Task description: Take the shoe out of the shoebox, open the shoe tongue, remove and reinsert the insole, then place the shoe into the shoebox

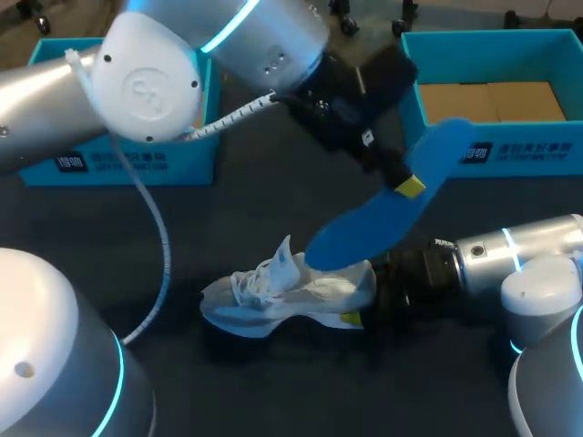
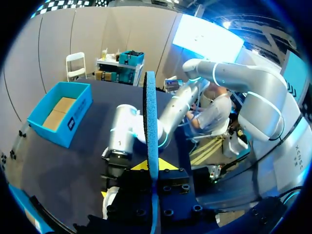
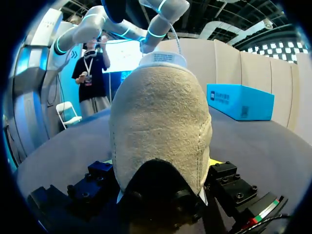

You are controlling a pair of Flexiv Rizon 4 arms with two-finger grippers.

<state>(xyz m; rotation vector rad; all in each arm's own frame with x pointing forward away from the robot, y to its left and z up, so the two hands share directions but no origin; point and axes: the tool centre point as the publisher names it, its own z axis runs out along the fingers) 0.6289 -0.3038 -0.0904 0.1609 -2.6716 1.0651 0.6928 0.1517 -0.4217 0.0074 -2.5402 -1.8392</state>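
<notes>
Left end effector (image 1: 410, 187) pinches the blue insole (image 1: 369, 232), its toe in the air well above the shoe (image 1: 291, 291); right end effector (image 1: 363, 299) clamps the heel on the desk (image 1: 273, 200). Reinsertion seems next: slide it in.

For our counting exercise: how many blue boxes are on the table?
2. The left box sits far left, partly behind the left arm; the right box stands open far right. The arm could hide another.
</notes>
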